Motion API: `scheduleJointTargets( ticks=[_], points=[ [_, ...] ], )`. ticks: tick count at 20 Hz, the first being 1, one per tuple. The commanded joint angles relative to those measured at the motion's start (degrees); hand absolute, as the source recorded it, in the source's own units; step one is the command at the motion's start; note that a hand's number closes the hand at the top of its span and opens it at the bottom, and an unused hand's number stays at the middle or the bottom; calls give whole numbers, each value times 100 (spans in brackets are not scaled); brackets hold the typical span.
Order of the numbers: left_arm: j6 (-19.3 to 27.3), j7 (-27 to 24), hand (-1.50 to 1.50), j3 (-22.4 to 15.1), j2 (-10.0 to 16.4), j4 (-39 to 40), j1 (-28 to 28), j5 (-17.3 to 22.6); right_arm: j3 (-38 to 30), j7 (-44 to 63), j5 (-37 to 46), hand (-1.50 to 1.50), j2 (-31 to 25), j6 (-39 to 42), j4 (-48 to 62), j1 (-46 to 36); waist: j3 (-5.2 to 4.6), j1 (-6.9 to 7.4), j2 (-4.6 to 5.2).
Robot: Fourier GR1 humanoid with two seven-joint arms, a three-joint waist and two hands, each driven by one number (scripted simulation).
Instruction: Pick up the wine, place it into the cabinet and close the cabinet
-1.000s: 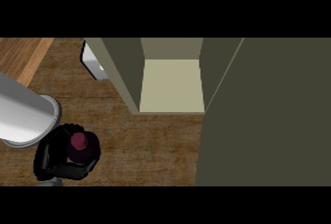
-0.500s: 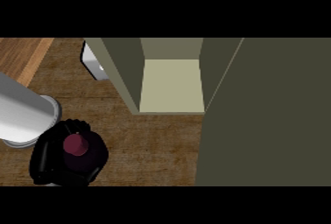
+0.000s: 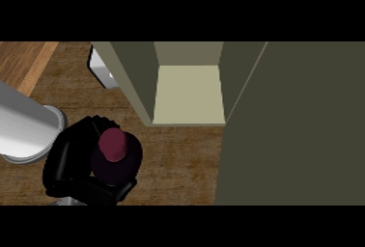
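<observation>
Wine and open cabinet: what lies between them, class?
Only bare counter separates wine from cabinet, per the head view. The left robot hand holds the wine.

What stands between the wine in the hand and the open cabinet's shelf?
Nothing visible does. The left hand is curled round the wine, and only bare counter lies between it and the cabinet shelf. The cabinet's left wall is the nearest edge to clear; the door stands open at right.

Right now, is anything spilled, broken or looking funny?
Nothing stands out. The wine sits top-up in the left hand, whose fingers curl round it, with no spill on the counter. The cabinet has its door open, which suits the job.
</observation>
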Motion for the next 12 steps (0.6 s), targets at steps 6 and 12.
scheduleJointTargets(
  ticks=[6, 12],
  points=[
    [1754, 642, 150, -1370, -11, 57, -1233, -68, -463, 42, -692, -150, -137, 125, -314, 40, 1, -33, 12],
    [3002, 987, 150, -2254, -12, 201, -1785, -196, -205, 164, -515, -150, 6, 42, -458, 93, -1, -28, 7]
  ],
)
